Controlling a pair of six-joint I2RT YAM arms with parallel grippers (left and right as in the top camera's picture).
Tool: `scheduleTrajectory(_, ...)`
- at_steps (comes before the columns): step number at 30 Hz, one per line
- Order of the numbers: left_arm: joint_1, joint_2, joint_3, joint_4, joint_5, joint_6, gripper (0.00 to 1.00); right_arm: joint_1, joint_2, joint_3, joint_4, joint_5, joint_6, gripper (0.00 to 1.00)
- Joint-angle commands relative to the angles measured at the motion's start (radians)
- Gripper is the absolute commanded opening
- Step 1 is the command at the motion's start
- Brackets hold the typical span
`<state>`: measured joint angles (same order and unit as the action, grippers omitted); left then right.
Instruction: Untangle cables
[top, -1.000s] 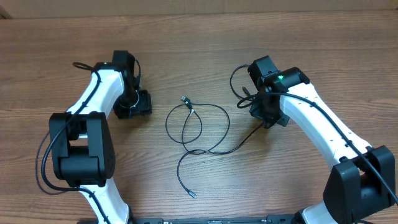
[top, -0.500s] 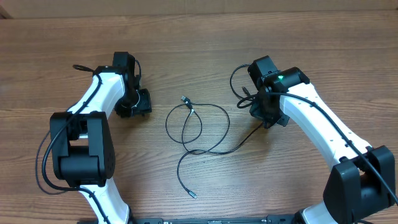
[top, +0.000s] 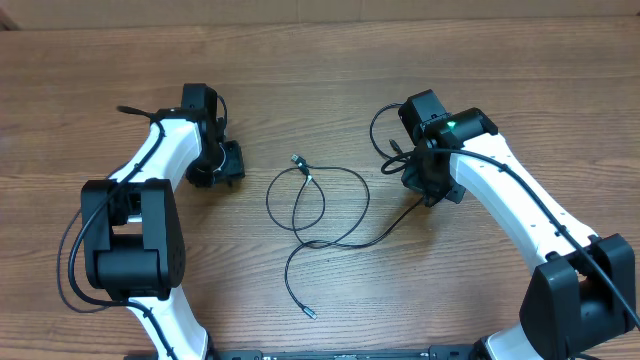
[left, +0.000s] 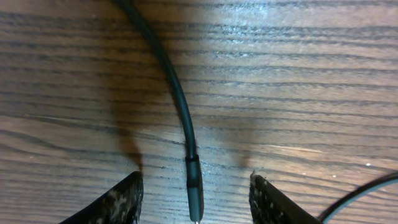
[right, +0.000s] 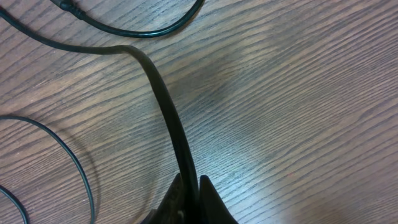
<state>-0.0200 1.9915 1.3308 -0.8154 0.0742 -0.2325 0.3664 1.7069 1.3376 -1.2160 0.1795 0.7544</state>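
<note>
The looped cables (top: 318, 205) lie mid-bench (top: 320, 70) between the arms, one strand pinched tight in the right claw (right: 189, 198), while the left claw (left: 194, 180) stands half-wide, untouching, astride another cord's plug end (left: 194, 196).

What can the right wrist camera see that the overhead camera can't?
Only the right wrist view shows, close up, the right fingers pinched shut on a black cable. Only the overhead view shows the left arm, the right arm and the whole looped cables between them. Both show the wooden table and that held cable.
</note>
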Motion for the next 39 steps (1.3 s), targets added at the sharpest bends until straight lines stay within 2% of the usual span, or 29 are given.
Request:
scheduleTrajectory(1,-0.003,-0.015,-0.032,0.019,-0.005,-0.007,0.56,-0.003,0.001,0.008,0.001,0.002,-0.005,0.04)
scheduleTrajectory(4,-0.003,-0.015,-0.053,0.032,-0.005,-0.007,0.55,-0.003,0.001,0.008,-0.002,0.003,-0.005,0.04)
scheduleTrajectory(5,-0.003,-0.015,-0.054,0.031,-0.008,-0.007,0.52,-0.003,0.001,0.008,-0.002,0.002,-0.005,0.04)
scheduleTrajectory(7,-0.003,-0.015,-0.054,0.03,-0.009,-0.007,0.43,-0.003,0.001,0.008,-0.003,0.003,-0.005,0.04)
scheduleTrajectory(9,-0.003,-0.015,-0.054,0.023,-0.012,-0.007,0.21,-0.003,0.001,0.008,-0.006,0.003,-0.005,0.04)
scheduleTrajectory(10,-0.002,-0.015,-0.053,0.019,-0.014,-0.008,0.15,-0.003,0.001,0.008,-0.007,0.003,-0.005,0.04)
scheduleTrajectory(14,0.0,-0.016,-0.051,-0.004,-0.036,-0.008,0.04,-0.003,0.001,0.008,-0.012,0.003,-0.005,0.04)
scheduleTrajectory(20,0.007,-0.023,-0.008,-0.075,-0.088,-0.007,0.04,-0.003,0.001,0.008,-0.013,0.003,-0.005,0.04)
scheduleTrajectory(26,0.076,-0.045,0.112,-0.208,-0.17,-0.021,0.04,-0.003,0.001,0.008,-0.02,0.003,-0.005,0.04)
scheduleTrajectory(31,0.176,-0.098,0.166,-0.291,-0.243,-0.113,0.04,-0.003,0.001,0.008,-0.021,0.003,-0.005,0.04)
scheduleTrajectory(34,0.25,-0.133,0.166,-0.331,-0.257,-0.121,0.04,-0.003,0.001,0.008,-0.021,0.003,-0.005,0.04)
scheduleTrajectory(39,0.406,-0.151,0.166,-0.46,-0.392,-0.243,0.05,-0.003,0.001,0.008,-0.021,0.003,-0.005,0.04)
